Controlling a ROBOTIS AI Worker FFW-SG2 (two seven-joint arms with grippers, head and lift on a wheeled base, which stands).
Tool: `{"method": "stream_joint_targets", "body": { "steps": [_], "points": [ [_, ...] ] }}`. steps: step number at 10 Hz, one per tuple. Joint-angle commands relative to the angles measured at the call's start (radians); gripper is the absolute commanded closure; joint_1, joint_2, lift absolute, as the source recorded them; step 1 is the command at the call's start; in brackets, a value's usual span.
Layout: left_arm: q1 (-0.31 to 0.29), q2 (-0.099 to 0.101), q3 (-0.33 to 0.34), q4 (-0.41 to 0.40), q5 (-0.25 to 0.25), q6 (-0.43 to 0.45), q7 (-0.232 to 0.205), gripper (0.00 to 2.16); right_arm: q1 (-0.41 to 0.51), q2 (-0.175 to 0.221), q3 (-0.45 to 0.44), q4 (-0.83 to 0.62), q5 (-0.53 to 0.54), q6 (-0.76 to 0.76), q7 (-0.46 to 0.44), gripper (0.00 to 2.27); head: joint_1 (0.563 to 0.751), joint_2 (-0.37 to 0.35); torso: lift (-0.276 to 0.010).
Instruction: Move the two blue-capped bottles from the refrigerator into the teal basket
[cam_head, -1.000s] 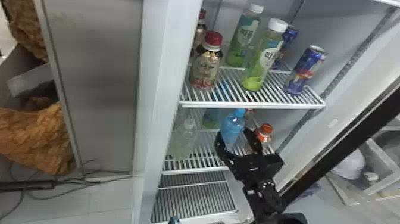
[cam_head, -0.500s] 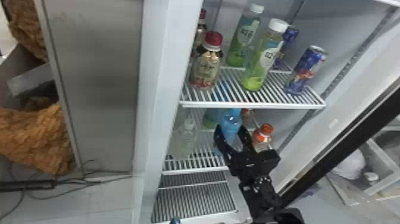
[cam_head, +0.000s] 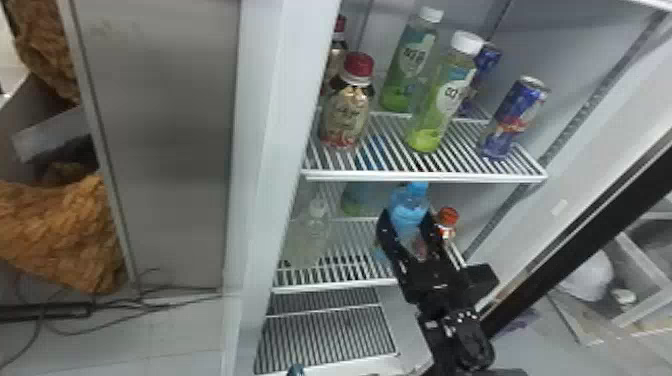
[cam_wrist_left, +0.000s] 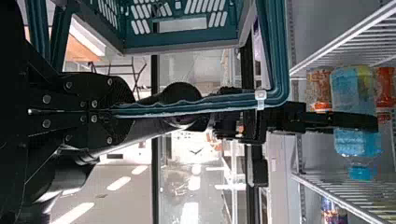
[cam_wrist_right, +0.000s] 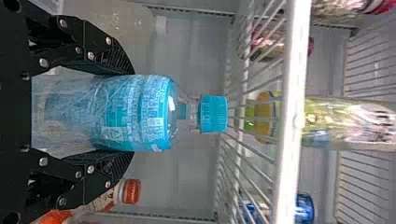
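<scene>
Right of centre in the head view, the right gripper (cam_head: 407, 215) was closed in around a blue-capped bottle (cam_head: 409, 202), its two fingers spread to the bottle's width and touching opposite sides, with the cap above them. That bottle was just below the front edge of the upper shelf (cam_head: 425, 177), with an orange-capped bottle (cam_head: 448, 219) close to its right and a clear bottle (cam_head: 310, 235) to its left. In the left wrist view, the left gripper (cam_wrist_left: 127, 112) was pinched shut on the handle (cam_wrist_left: 280, 60) of the teal basket (cam_wrist_left: 187, 43).

Across the upper right of the head view, red-capped bottles (cam_head: 346, 117), green bottles (cam_head: 440, 95) and blue cans (cam_head: 515, 117) stood on the upper shelf. A small dark teal piece (cam_head: 295, 370) poked in at the bottom edge, perhaps part of the basket.
</scene>
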Motion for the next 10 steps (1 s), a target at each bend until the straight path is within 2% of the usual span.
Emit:
{"method": "stream_joint_targets", "body": {
  "steps": [1,3,6,8,10],
  "points": [
    [0.002,-0.001,0.003,0.0,0.0,0.0,0.0,1.14,0.039,0.001,-0.003,-0.043,-0.009,0.0,0.002,0.57,0.695,-0.35,-0.144],
    [0.002,-0.001,0.003,0.0,0.002,0.0,0.0,1.14,0.115,0.005,0.0,-0.126,-0.026,0.007,0.003,0.57,0.695,-0.35,-0.144],
    [0.005,-0.003,0.007,0.0,0.002,0.0,0.0,1.14,0.245,0.008,-0.001,-0.315,-0.064,0.118,0.072,0.57,0.695,-0.35,-0.144],
    [0.005,-0.003,0.007,0.0,0.002,0.0,-0.002,1.14,0.282,0.008,-0.008,-0.372,-0.079,0.162,0.109,0.57,0.695,-0.35,-0.144],
    [0.005,-0.003,0.009,0.0,0.002,0.0,-0.002,1.14,0.328,0.005,-0.021,-0.48,-0.079,0.314,0.172,0.57,0.695,-0.35,-0.144]
  ]
}}
